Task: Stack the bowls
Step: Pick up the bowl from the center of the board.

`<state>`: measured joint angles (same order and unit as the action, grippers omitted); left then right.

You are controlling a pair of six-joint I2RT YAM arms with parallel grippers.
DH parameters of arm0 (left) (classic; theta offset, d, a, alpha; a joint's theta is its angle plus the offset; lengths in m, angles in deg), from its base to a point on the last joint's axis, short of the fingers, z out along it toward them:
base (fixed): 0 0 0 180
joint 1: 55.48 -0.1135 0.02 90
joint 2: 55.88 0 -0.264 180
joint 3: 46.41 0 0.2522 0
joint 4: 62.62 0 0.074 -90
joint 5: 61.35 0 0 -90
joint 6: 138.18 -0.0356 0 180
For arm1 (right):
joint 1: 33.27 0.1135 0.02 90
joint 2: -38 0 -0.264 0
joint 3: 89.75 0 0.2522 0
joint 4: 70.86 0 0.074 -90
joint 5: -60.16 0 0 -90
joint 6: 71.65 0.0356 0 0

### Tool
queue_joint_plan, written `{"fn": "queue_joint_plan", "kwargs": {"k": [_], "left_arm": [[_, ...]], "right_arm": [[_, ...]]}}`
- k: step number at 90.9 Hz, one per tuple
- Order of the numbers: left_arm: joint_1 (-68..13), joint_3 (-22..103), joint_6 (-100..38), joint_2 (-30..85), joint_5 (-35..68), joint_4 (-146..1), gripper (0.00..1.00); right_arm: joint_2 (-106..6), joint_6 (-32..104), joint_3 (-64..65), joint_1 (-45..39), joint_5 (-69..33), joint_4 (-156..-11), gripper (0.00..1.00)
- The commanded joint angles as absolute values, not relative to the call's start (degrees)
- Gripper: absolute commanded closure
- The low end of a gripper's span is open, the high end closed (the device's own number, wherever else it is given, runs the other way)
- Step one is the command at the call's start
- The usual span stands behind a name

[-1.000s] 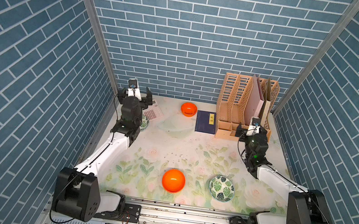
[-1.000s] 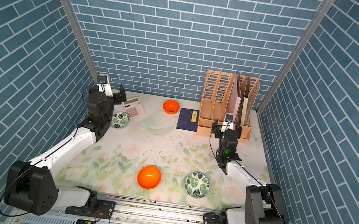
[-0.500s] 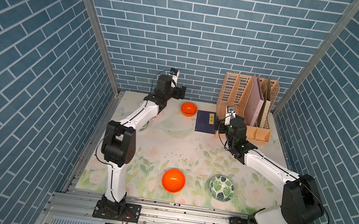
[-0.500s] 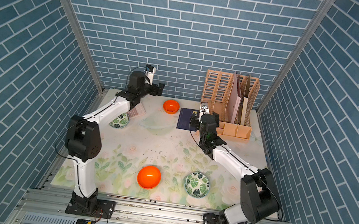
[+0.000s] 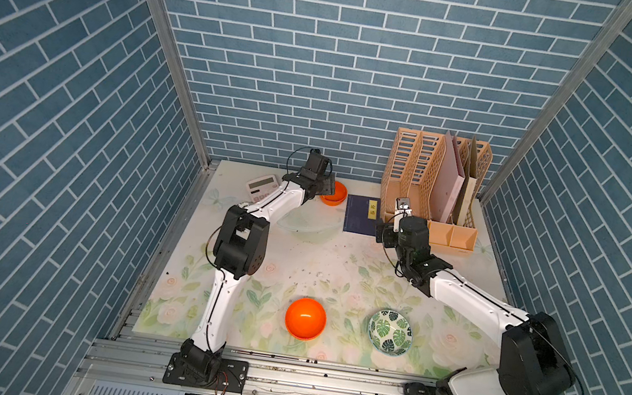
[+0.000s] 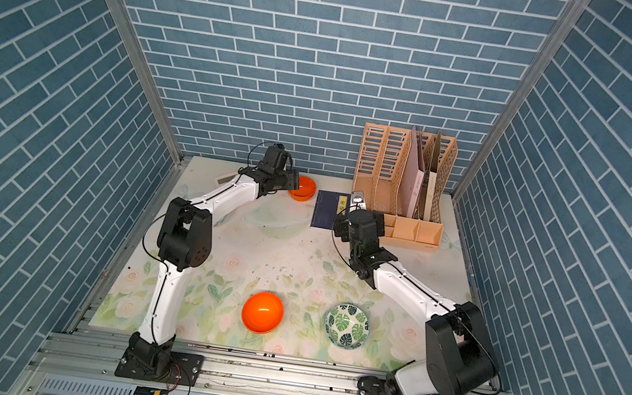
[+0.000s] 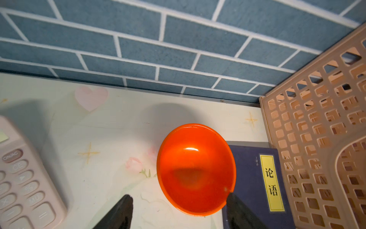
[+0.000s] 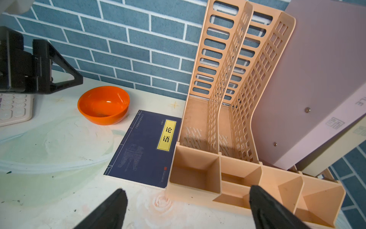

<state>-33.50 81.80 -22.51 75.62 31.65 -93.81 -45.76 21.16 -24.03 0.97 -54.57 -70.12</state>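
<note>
At the worktop (image 7: 111,126) rear, left gripper (image 7: 179,196) jaws, released, are nearing the far orange bowl (image 7: 196,158); an off-centre pinch could tip it. Right gripper (image 8: 186,198) jaws released, empty.

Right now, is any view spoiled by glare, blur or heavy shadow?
Left wrist view: the calculator is clear, and the back orange bowl has a small white glare spot. Right wrist view: sharp, that bowl glints too. Both top views: evenly lit, with a soft sheen on the front orange bowl.

Floral table (image 5: 298,255) with far orange bowl (image 5: 337,199), near orange bowl (image 5: 305,318), 2 leaf-print bowls (image 5: 390,332), navy book (image 5: 357,217), calculator (image 5: 261,187), file rack (image 5: 414,170)
</note>
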Motion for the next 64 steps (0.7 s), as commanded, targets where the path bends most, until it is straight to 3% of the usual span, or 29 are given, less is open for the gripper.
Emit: {"fn": "queue_joint_plan", "kwargs": {"k": [1,64], "left_arm": [[-33.5,81.9,-18.6,77.3,32.9,-93.9,0.25],[-33.5,91.9,-12.0,88.9,30.9,-96.6,0.41]], "right_arm": [[-44.4,23.4,-24.9,1.4,-54.6,-70.8,0.00],[-45.8,25.7,-29.5,1.4,-51.2,-67.1,0.00]]}}
